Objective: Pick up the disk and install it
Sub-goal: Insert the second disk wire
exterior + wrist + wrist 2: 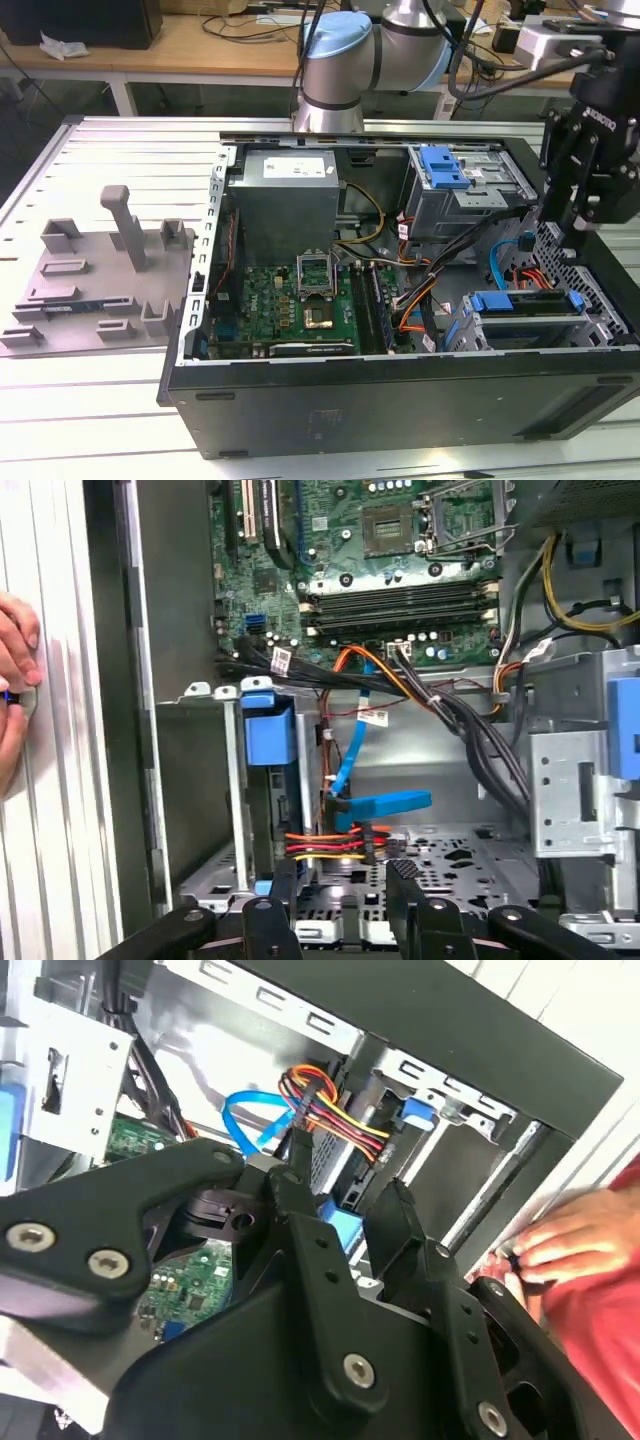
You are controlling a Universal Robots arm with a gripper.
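In the first wrist view the gripper (345,880) hangs open and empty just above the disk (268,810) seated in its bay, where the cable bundle (330,845) beside its fingertips could snag.

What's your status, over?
Gripper open, empty, over the case's drive bay. Disk seated in the bay, cables plugged in. A hand rests beside the case.
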